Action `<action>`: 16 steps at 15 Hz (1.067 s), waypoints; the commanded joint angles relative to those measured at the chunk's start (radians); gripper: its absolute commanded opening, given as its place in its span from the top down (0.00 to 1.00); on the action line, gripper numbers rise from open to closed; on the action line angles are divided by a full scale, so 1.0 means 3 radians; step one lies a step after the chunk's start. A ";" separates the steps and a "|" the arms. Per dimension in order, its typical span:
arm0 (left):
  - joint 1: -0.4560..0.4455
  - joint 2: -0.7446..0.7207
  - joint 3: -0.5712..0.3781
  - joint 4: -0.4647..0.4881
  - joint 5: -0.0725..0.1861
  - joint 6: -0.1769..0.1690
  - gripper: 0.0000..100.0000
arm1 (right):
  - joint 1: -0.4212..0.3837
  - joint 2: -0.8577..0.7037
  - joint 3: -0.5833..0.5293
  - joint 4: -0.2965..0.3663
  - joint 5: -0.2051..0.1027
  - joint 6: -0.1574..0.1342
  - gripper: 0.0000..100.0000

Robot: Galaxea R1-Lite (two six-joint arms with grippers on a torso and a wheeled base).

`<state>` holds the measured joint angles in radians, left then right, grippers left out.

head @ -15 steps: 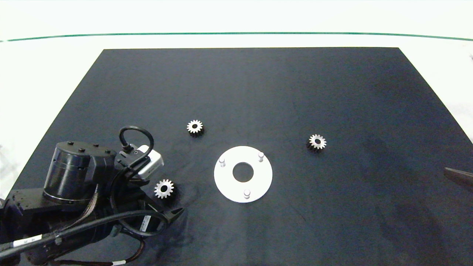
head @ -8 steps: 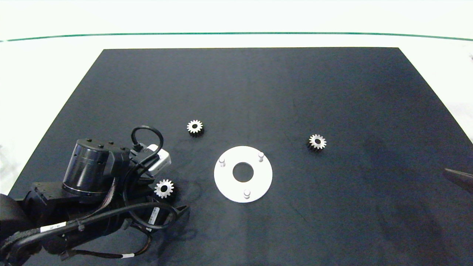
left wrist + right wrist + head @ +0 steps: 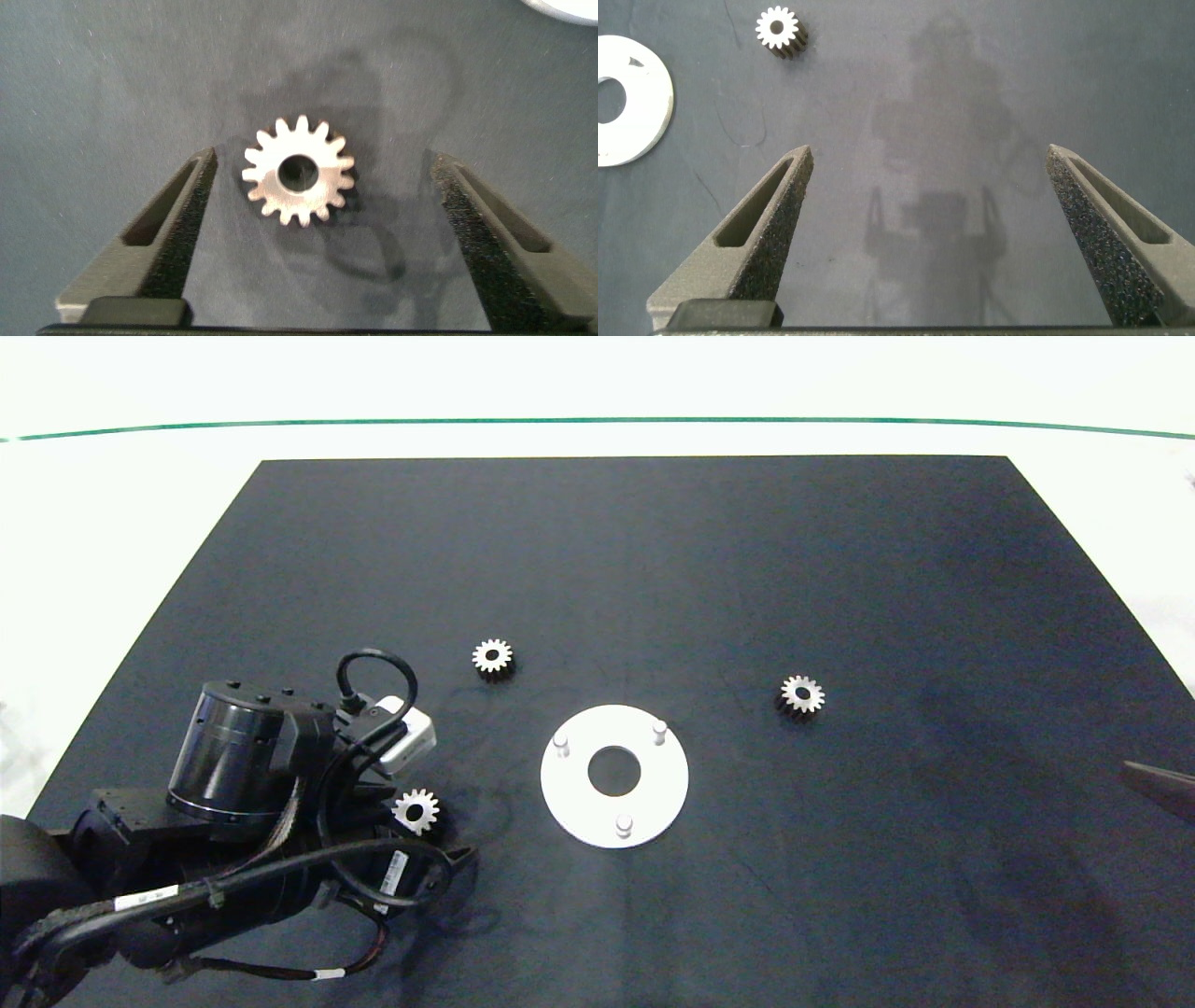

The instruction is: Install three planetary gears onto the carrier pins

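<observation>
— Item one: what stood at risk?

— The left gripper [image 3: 313, 233], two grey fingers faced with coarse black foam, hung spread wide over a small silver-white metal spur gear [image 3: 299, 177] with pointed teeth and a dark round bore. The gear lay flat between the fingers, touching neither, and nearer one pad than the other. My judgement: on closing, the nearer pad would meet it first and skid it across the smooth black mat [image 3: 653, 569], or the pads would seat on tooth tips and cock it.

— Item two: the rest of the stock?

— A flat white ring-shaped disc [image 3: 569, 803] with a large central hole, carrying three short white round-topped pegs [image 3: 624, 823], all bare, lay beyond the left fingertips. A second identical gear [image 3: 492, 656] sat further out still. A third [image 3: 780, 28] lay well ahead of the right gripper [image 3: 924, 233], which was parked at the mat's edge, fingers likewise apart and holding nothing.

— Further hazard?

— Narrow bore, rounded peg: I judged a tilted gear would jam there.
</observation>
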<state>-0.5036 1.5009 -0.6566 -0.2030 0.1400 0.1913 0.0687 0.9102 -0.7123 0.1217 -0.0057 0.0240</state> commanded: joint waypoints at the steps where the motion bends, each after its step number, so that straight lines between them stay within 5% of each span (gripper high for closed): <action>1: -0.0004 -0.0007 -0.0031 -0.0003 0.0004 0.0002 0.14 | 0.0001 -0.0002 0.0002 -0.0002 -0.0001 0.0002 0.00; 16: -0.0009 0.0034 -0.0005 -0.0014 0.0004 0.0002 0.44 | 0.0006 -0.0007 0.0002 -0.0002 -0.0001 -0.0003 0.00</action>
<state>-0.5066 1.5115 -0.6574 -0.2057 0.1398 0.1909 0.0702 0.9087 -0.7115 0.1206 -0.0062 0.0230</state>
